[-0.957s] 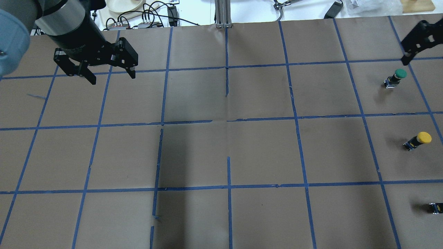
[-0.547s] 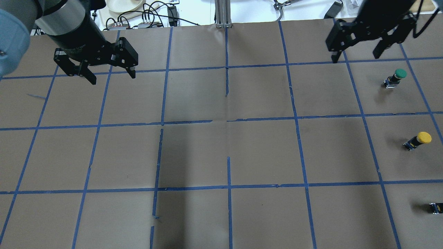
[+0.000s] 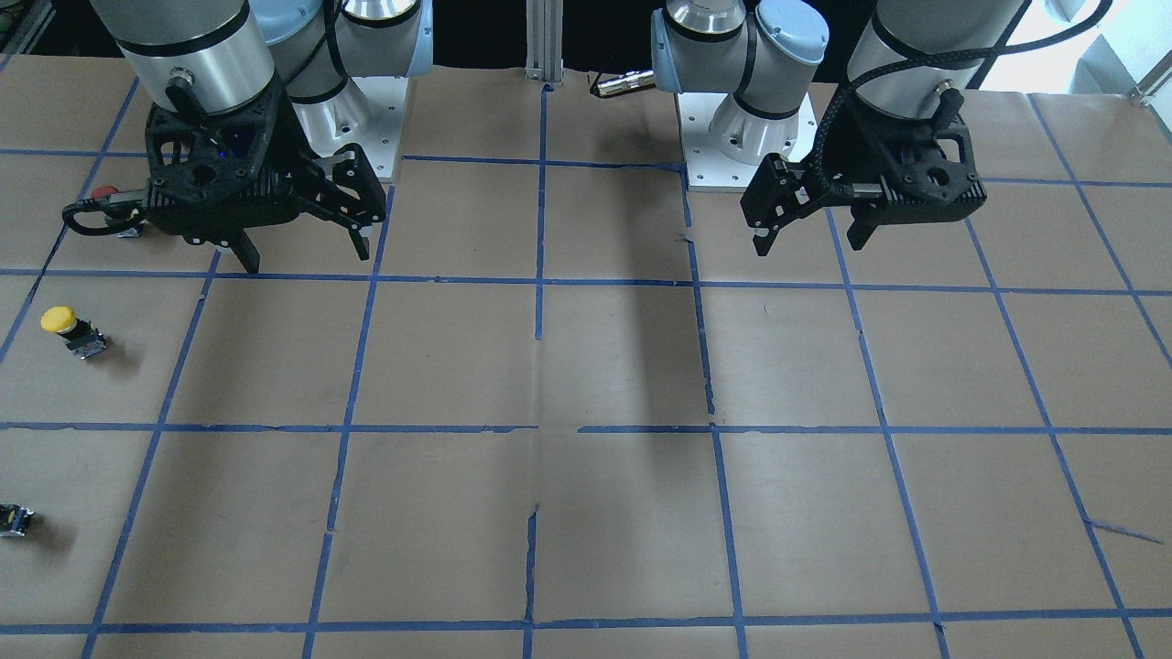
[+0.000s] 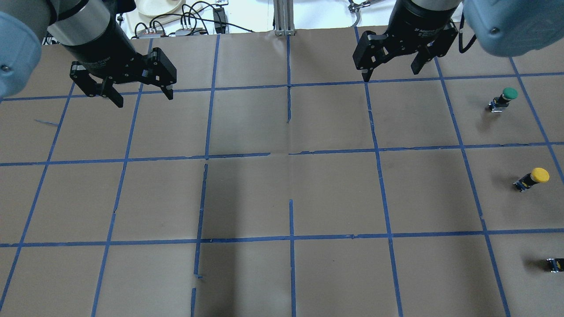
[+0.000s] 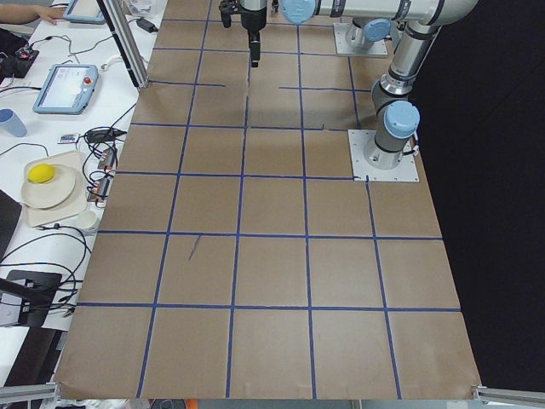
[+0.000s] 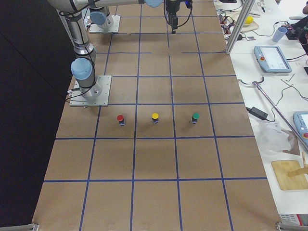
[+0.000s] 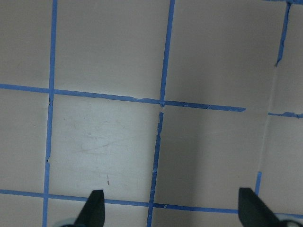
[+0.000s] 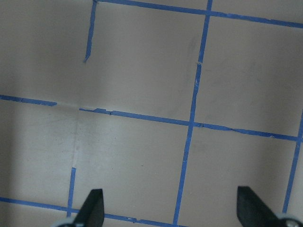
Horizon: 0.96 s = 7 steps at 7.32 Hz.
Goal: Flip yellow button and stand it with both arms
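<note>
The yellow button [image 4: 533, 178] stands apart on the brown paper at the far right of the overhead view, its yellow cap on top. It also shows in the front-facing view [image 3: 68, 329] and in the exterior right view [image 6: 155, 117]. My right gripper [image 4: 391, 74] is open and empty, high over the far side of the table, well away from the button; it also shows in the front-facing view [image 3: 302, 256]. My left gripper [image 4: 143, 97] is open and empty over the far left; it also shows in the front-facing view [image 3: 810, 242]. Both wrist views show only taped paper between open fingertips [image 7: 94, 208] [image 8: 93, 208].
A green-capped button [image 4: 504, 98] stands beyond the yellow one. A red-capped button [image 6: 120, 119] stands on its near side, partly hidden behind my right gripper in the front-facing view. Its dark body lies at the right edge of the overhead view, the cap out of sight. Blue tape grids the table [image 4: 291, 193].
My right gripper has swung in from the far right edge to the left, past the green button's square. The left gripper has barely moved. The buttons have not moved.
</note>
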Each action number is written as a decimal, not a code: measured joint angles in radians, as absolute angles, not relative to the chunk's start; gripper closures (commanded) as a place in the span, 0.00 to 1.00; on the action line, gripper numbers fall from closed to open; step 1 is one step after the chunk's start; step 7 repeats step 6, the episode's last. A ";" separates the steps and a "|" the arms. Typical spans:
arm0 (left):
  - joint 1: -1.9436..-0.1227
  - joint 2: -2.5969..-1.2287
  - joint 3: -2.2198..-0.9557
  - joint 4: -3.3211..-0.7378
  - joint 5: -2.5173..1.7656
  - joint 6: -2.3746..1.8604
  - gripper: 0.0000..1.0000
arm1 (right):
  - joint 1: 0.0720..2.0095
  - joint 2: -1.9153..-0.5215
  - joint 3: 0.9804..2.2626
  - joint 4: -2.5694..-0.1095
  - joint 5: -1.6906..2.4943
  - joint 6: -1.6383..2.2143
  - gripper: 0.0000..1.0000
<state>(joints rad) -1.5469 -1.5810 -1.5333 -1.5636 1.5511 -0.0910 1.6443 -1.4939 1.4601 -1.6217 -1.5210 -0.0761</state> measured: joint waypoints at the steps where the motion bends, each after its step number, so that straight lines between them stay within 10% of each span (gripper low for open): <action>1: -1.547 -1.581 -1.531 -1.563 1.551 -0.091 0.00 | 1.646 -1.496 1.466 -1.627 -1.514 -0.072 0.00; 7: -1.546 -1.581 -1.528 -1.562 1.550 -0.090 0.00 | 1.653 -1.507 1.469 -1.620 -1.525 0.007 0.00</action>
